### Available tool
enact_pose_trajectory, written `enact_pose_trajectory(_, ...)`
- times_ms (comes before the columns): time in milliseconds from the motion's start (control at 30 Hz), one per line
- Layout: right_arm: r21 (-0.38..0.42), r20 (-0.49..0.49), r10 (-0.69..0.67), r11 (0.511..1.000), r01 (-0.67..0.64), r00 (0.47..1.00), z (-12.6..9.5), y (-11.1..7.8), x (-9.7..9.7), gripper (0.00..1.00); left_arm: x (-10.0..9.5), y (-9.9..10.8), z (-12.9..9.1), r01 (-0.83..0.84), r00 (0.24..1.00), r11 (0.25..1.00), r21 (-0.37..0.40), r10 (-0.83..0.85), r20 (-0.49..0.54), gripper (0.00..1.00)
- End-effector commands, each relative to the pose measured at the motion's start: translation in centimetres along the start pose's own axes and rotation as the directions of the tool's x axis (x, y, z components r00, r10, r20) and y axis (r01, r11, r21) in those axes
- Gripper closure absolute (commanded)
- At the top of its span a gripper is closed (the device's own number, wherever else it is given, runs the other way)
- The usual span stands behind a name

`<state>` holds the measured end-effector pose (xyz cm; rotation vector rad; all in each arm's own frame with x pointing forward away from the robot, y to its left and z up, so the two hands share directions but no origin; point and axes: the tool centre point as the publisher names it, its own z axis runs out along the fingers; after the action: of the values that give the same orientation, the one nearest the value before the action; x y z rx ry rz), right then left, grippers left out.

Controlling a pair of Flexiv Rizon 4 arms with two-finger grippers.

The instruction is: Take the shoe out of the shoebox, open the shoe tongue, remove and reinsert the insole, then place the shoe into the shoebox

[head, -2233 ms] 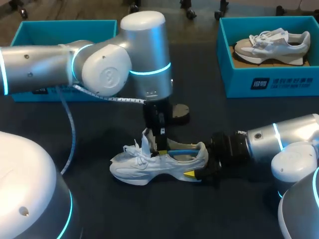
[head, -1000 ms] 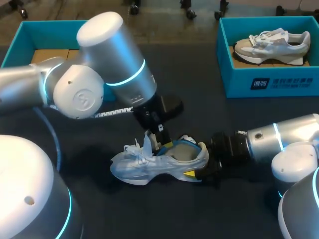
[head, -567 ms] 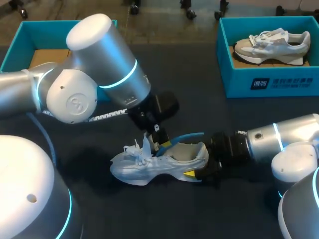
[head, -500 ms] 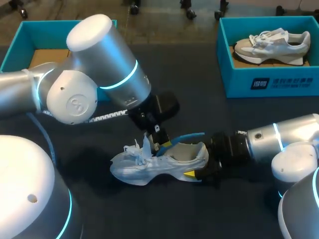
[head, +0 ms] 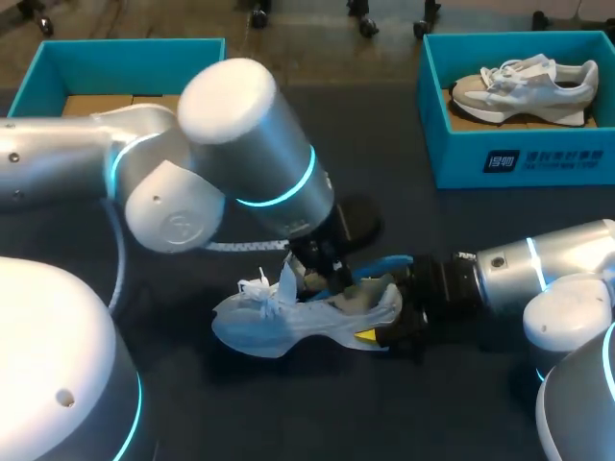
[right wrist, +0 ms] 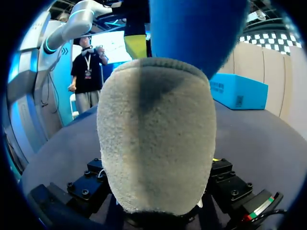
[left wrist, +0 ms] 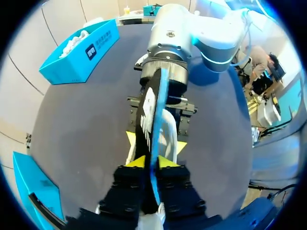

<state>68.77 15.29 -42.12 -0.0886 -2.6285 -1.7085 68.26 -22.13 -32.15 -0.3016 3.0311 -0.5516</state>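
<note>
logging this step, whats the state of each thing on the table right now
shoe: upright on the table, tongue raised
insole: partly out of the shoe, pinched by left gripper
left gripper: shut on insole
right gripper: shut on shoe
left box: open, no shoe visible
right box: open, second shoe inside

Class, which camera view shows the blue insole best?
The left wrist view: the insole runs lengthwise from the left gripper. Head view catches a blue sliver above the shoe; right wrist view, only one end.
</note>
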Motion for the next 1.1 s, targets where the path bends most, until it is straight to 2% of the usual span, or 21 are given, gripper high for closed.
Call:
enact_pose_trajectory(33, 0.008, 0.0, 0.001, 1.0, -0.001, 1.0, 0.1, -0.3, 0.1, 1.0, -0.3, -1.1, 1.1, 0.007, 1.0, 1.0, -0.03, -0.006, 0.015, 0.63)
enact_pose_trajectory(67, 0.008, 0.0, 0.001, 1.0, -0.001, 1.0, 0.1, -0.3, 0.1, 1.0, -0.4, -1.1, 1.1, 0.008, 1.0, 0.999, -0.033, -0.008, 0.011, 0.57)
enact_pose_trajectory(133, 0.008, 0.0, 0.001, 1.0, -0.001, 1.0, 0.1, -0.3, 0.1, 1.0, -0.3, -0.8, 0.6, 0.001, 1.0, 1.0, -0.024, -0.001, -0.004, 0.55)
enact_pose_trajectory(333, 0.008, 0.0, 0.001, 1.0, -0.001, 1.0, 0.1, -0.3, 0.1, 1.0, 0.5, 0.1, -0.9, -0.029, 1.0, 0.999, 0.016, 0.029, 0.006, 0.55)
enact_pose_trajectory(500, 0.008, 0.0, 0.001, 1.0, -0.001, 1.0, 0.1, -0.3, 0.1, 1.0, 0.8, 0.1, -2.1, -0.034, 0.998, 0.997, 0.065, 0.031, 0.055, 0.55)
enact_pose_trajectory(733, 0.008, 0.0, 0.001, 1.0, -0.001, 1.0, 0.1, -0.3, 0.1, 1.0, 1.1, 0.1, -2.2, -0.034, 0.993, 0.993, 0.109, 0.022, 0.112, 0.53)
enact_pose_trajectory(767, 0.008, 0.0, 0.001, 1.0, -0.001, 1.0, 0.1, -0.3, 0.1, 1.0, 1.1, 0.1, -2.2, -0.035, 0.992, 0.992, 0.122, 0.02, 0.121, 0.51)
enact_pose_trajectory(833, 0.008, 0.0, 0.001, 1.0, -0.001, 1.0, 0.1, -0.3, 0.1, 1.0, 1.1, 0.0, -2.2, -0.039, 0.992, 0.99, 0.135, 0.022, 0.126, 0.29)
enact_pose_trajectory(900, 0.008, 0.0, 0.001, 1.0, -0.001, 1.0, 0.1, -0.3, 0.1, 1.0, 1.0, -0.3, -2.1, -0.037, 0.992, 0.989, 0.141, 0.019, 0.127, 0.25)
enact_pose_trajectory(1000, 0.008, 0.0, 0.001, 1.0, -0.001, 1.0, 0.1, -0.3, 0.1, 1.0, 0.8, -0.7, -1.8, -0.033, 0.992, 0.989, 0.145, 0.015, 0.125, 0.26)
enact_pose_trajectory(1100, 0.008, 0.0, 0.001, 1.0, -0.001, 1.0, 0.1, -0.3, 0.1, 1.0, 0.8, -0.8, -1.4, -0.035, 0.992, 0.987, 0.158, 0.015, 0.127, 0.33)
